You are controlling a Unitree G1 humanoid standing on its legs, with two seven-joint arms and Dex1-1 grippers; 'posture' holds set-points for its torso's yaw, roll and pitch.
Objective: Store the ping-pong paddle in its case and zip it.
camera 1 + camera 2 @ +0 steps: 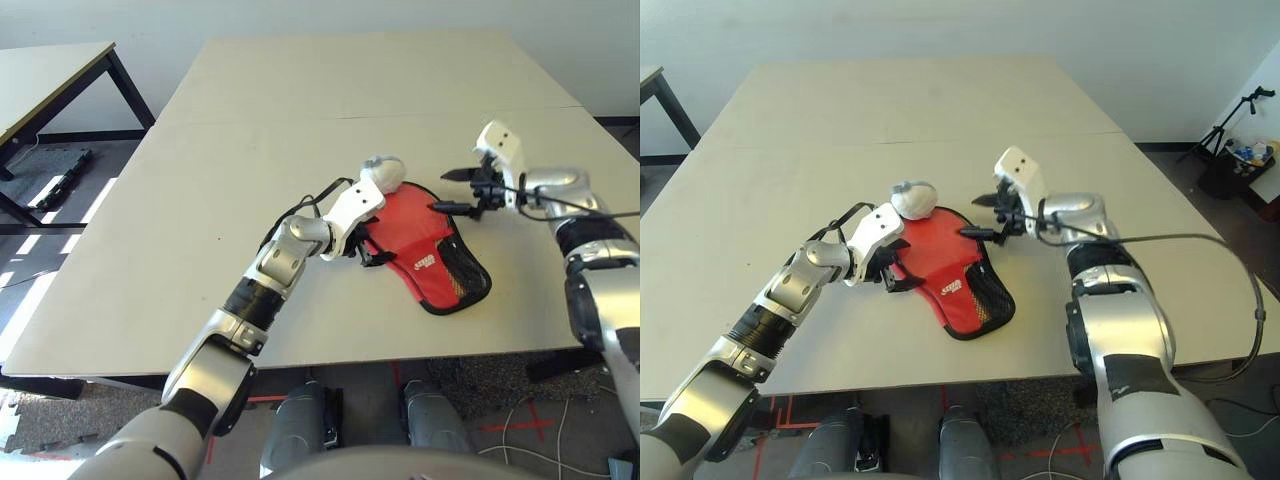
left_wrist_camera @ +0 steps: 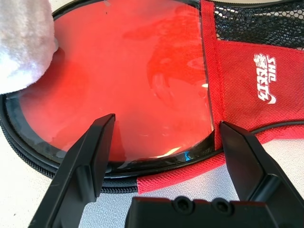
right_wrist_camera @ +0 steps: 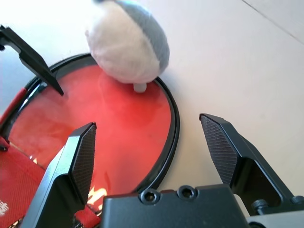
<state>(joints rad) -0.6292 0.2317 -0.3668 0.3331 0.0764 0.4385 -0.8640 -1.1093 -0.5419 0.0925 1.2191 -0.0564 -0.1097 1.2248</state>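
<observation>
Nearest, case flat on desk, red paddle face showing through clear window. Left gripper low at case's near edge, fingers spread, empty. Right gripper just beyond case, fingers apart, empty. Next, likely: right gripper reaching for fluffy ball. White "DHS" logo on case.

White fluffy ball mid-frame at rounded end of case. Second table, black-legged, at upper left of left eye view. Black tripod with blue clutter beside it at upper right of right eye view. Cables on floor, lower right.
</observation>
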